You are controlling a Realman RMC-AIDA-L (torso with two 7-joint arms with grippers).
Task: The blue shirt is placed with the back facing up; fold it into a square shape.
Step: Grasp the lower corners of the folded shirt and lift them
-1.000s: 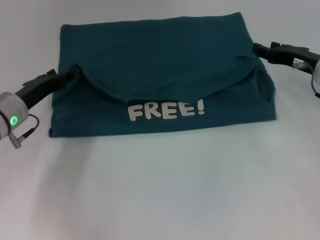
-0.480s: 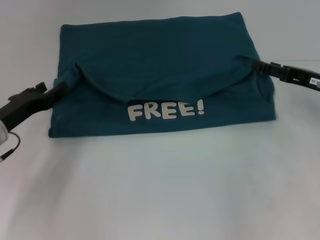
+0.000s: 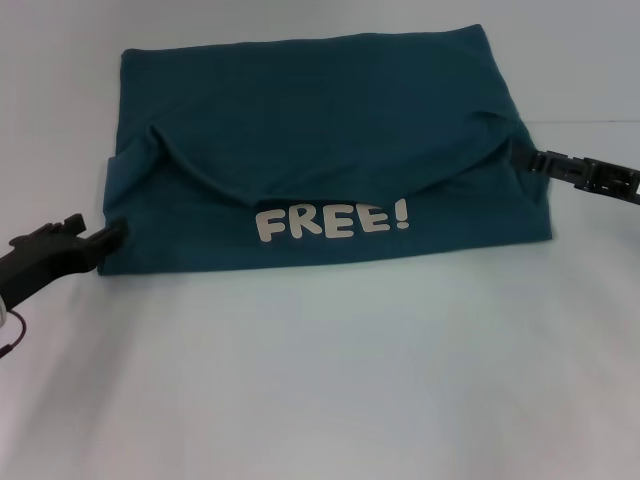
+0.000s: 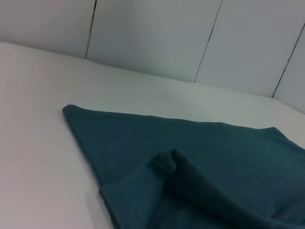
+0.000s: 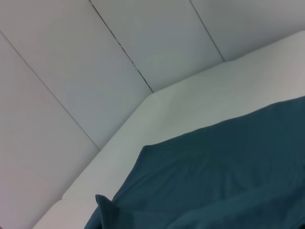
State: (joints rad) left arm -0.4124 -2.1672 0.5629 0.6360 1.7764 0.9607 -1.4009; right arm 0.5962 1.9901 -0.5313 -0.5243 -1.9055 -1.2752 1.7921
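Observation:
The blue shirt (image 3: 320, 120) lies folded on the white table, with a flap turned over across its middle. White "FREE!" lettering (image 3: 332, 220) shows on its near part. My left gripper (image 3: 112, 234) is at the shirt's near-left corner, level with the table, its tip at the cloth's edge. My right gripper (image 3: 522, 158) is at the shirt's right edge, by the end of the turned-over flap. The shirt also shows in the left wrist view (image 4: 200, 157) and in the right wrist view (image 5: 214, 171). Neither wrist view shows fingers.
The white table (image 3: 320, 380) stretches bare in front of the shirt and on both sides. Grey wall panels (image 4: 152, 38) stand behind the table's far edge.
My left gripper has slid from the flap's left end back to the near-left corner. My right gripper has drawn outward and a little nearer along the right edge. The shirt has not moved.

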